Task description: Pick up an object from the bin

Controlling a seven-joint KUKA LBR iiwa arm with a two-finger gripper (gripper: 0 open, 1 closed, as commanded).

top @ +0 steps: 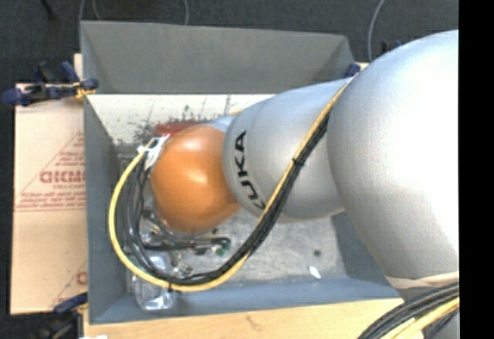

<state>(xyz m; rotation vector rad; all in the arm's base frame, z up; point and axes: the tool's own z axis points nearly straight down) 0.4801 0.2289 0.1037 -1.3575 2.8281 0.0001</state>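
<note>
Near the left front corner of the bin (231,59), the gripper (182,246) is seen low over the floor, under the orange cover (193,175) of the wrist and inside the loop of yellow and black cables (123,198). Whether it is released or clenched cannot be told, because the cover and cables hide most of it. No thing is seen held in it.

The task is therefore judged as not done: nothing is lifted, and the grasp and the lifting out are left. 3 small things are found closest to it:
- a small green piece (221,246) just beside it on the right
- a clear crumpled plastic thing (153,297) in the corner itself
- a red thing (171,129), partly hidden behind the cover, toward the far wall

Which of them is aimed at cannot be told. 1 small white scrap (315,272) lies well apart, near the front wall.

The floor (301,241) is pale scratched metal, speckled dark near the far wall, and mostly bare where it shows. Little room is left in the corner, as the cables pass close to the left wall. A straight lift is judged safer.
</note>
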